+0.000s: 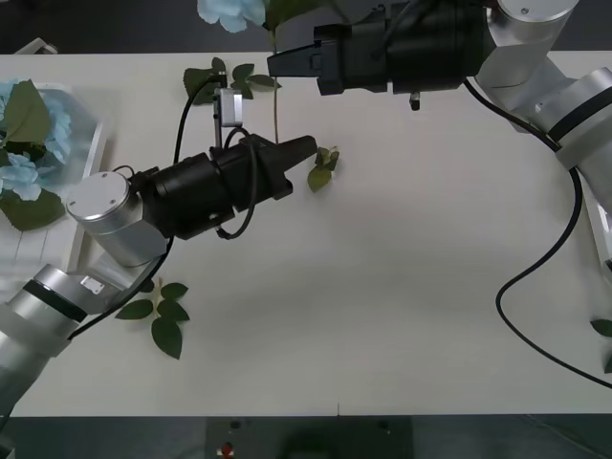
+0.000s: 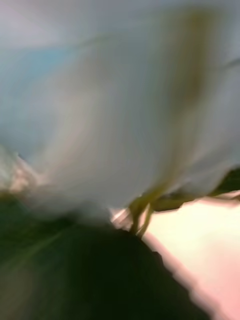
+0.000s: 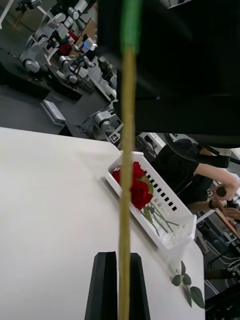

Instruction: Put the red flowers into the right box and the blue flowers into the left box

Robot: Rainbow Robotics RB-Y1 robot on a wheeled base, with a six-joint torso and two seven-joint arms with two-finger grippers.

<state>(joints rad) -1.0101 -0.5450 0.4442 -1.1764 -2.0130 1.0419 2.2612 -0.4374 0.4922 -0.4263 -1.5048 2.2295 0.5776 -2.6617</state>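
A blue flower (image 1: pixel 229 11) is held upright above the far middle of the table, its long stem (image 3: pixel 125 175) running straight down. My right gripper (image 1: pixel 273 62) reaches in from the right and is shut on the stem just under the bloom (image 2: pixel 115 100). Lower down, my left gripper (image 1: pixel 304 146) is shut on the same stem, which sits between its black fingers (image 3: pixel 105 285). The left box (image 1: pixel 94 143) at the table's left edge holds more blue flowers (image 1: pixel 19 170). Red flowers (image 3: pixel 134 187) lie in the right box (image 3: pixel 170 240).
Loose green leaf sprigs lie on the table: one (image 1: pixel 220 81) at the far side behind my left arm, a small one (image 1: pixel 323 167) by the left fingertips, and one (image 1: pixel 158 311) near the left elbow. The right arm's cable (image 1: pixel 535 277) loops over the right side.
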